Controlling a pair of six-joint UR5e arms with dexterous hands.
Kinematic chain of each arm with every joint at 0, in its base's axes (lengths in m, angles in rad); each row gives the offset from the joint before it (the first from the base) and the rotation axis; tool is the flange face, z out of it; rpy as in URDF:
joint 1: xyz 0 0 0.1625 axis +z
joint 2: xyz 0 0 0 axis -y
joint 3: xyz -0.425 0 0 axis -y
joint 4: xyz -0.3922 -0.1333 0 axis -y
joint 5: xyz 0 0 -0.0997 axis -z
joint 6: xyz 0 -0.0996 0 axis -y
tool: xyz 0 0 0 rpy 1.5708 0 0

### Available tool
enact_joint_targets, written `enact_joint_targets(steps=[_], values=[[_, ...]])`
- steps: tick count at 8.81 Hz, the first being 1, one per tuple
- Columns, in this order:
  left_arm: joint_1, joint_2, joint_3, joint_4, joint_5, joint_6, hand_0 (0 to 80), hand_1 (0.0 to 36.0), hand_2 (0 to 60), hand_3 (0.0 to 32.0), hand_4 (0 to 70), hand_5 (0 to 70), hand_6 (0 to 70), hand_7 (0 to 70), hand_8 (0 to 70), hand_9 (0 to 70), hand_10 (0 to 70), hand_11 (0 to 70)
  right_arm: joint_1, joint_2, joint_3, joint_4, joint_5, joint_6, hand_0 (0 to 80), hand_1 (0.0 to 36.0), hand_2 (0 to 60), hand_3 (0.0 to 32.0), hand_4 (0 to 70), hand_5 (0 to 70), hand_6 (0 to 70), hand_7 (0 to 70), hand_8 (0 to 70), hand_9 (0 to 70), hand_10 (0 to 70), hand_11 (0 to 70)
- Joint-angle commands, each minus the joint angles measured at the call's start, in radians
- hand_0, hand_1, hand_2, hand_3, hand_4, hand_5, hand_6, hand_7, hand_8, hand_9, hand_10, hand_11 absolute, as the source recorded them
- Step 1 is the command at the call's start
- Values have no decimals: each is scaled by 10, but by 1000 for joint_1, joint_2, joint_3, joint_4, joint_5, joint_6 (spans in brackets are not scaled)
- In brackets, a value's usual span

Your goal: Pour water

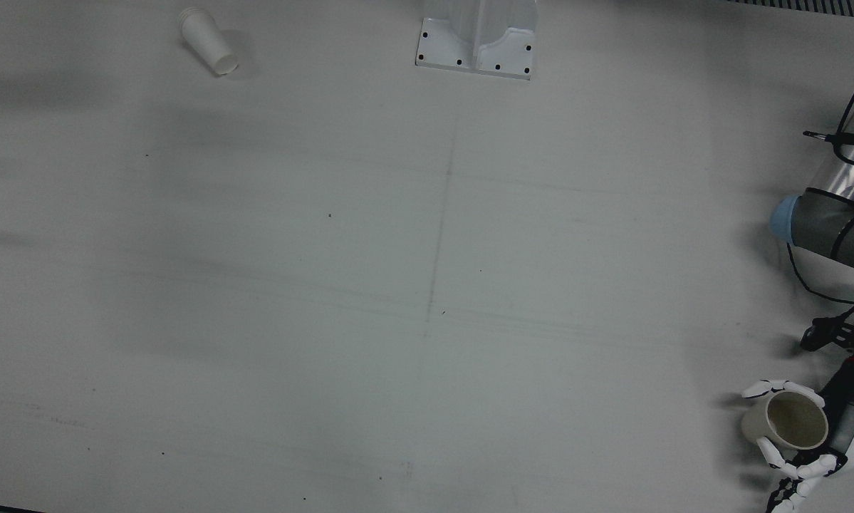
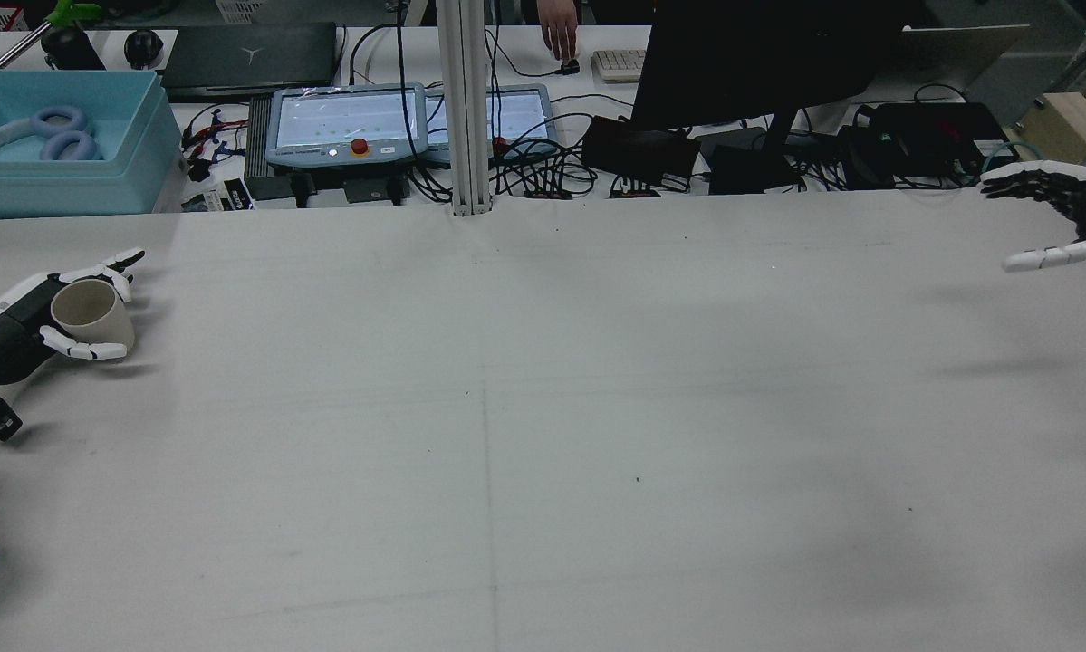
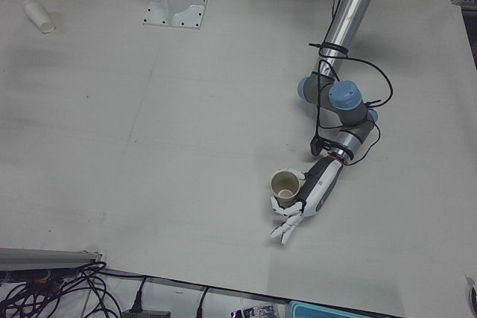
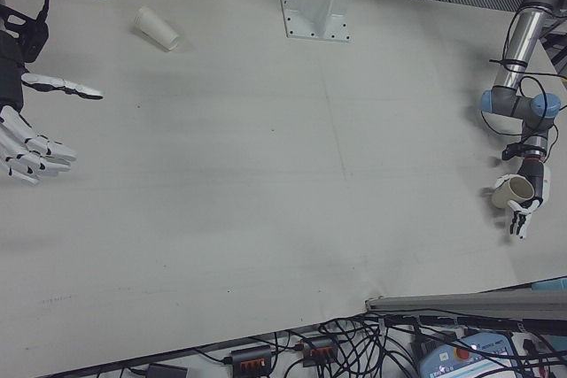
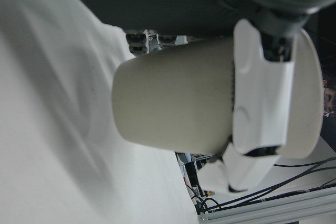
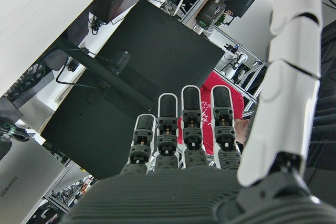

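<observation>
1. While the left robot hand (image 1: 800, 434) clamped the beige cup (image 1: 786, 422) upright at the bench's (image 1: 427, 285) four o'clock in the front view, it was best kept level.
2. Well apart at eleven o'clock lay the white paper cup (image 1: 208, 41) on its side; the right robot hand (image 4: 35, 121), fingers spread and empty, should have stood it up first.

Hardly any lettering is showing legibly. In the right hand view, a grey case (image 6: 21, 174) at the lower left is bearing the word "HUAWEI". In the rear view, a closed laptop (image 2: 248, 54) is showing a Y-shaped logo.
</observation>
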Motion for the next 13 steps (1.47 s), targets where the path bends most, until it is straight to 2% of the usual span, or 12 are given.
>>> enact_joint_targets(steps=[1, 2, 3, 5, 7, 9, 10, 11, 12, 13], values=[[1, 8, 0, 3, 0, 1, 603, 83, 0, 0, 381, 248, 74, 100, 17, 9, 21, 45, 8, -1, 15, -1, 0, 1, 579, 176, 79, 0, 364, 223, 336, 294, 240, 299, 127, 201], [1, 6, 0, 7, 0, 1, 590, 58, 0, 0, 386, 144, 69, 96, 12, 5, 12, 30, 16, -1, 15, -1, 0, 4, 581, 176, 74, 0, 359, 222, 330, 291, 237, 295, 125, 198], [1, 5, -6, 10, -1, 1, 585, 47, 0, 0, 384, 102, 67, 95, 11, 5, 9, 25, 25, -1, 18, -1, -2, 13, 578, 175, 76, 0, 358, 220, 328, 290, 235, 294, 124, 196], [-34, 5, -31, 36, 5, -17, 583, 44, 0, 0, 370, 68, 65, 94, 10, 5, 4, 18, 39, -3, 12, -1, 0, 15, 579, 177, 77, 0, 359, 221, 323, 290, 232, 291, 121, 192], [-103, 0, -51, 93, 13, -66, 571, 37, 0, 0, 294, 0, 63, 100, 3, 6, 0, 0, 39, -3, 6, -1, 1, 15, 563, 163, 73, 0, 363, 214, 310, 282, 232, 289, 121, 190], [-201, -1, -68, 147, 29, -108, 550, 22, 0, 0, 257, 0, 54, 95, 0, 5, 0, 0, 56, 0, 3, 0, 3, 16, 560, 159, 66, 0, 373, 214, 314, 284, 234, 290, 120, 188], [-283, -23, -86, 183, 96, -133, 543, 16, 0, 0, 263, 0, 56, 97, 1, 5, 0, 0, 82, 3, -3, 0, 6, 36, 560, 153, 47, 0, 376, 215, 312, 285, 230, 284, 115, 181], [-351, -43, -139, 245, 153, -134, 546, 20, 0, 0, 279, 0, 64, 105, 2, 7, 0, 0, 81, 18, -46, 0, 12, 114, 556, 144, 25, 0, 382, 216, 313, 288, 230, 284, 112, 176], [-388, -60, -200, 307, 193, -135, 550, 25, 0, 0, 286, 0, 66, 109, 3, 7, 0, 0, 87, 81, -162, 3, 10, 215, 534, 111, 0, 0, 391, 218, 315, 302, 233, 289, 112, 172], [-410, -61, -269, 364, 224, -146, 550, 26, 0, 0, 292, 0, 71, 114, 4, 8, 0, 0, 111, 133, -286, 75, 3, 298, 505, 57, 0, 0, 372, 213, 315, 321, 233, 286, 101, 152]])
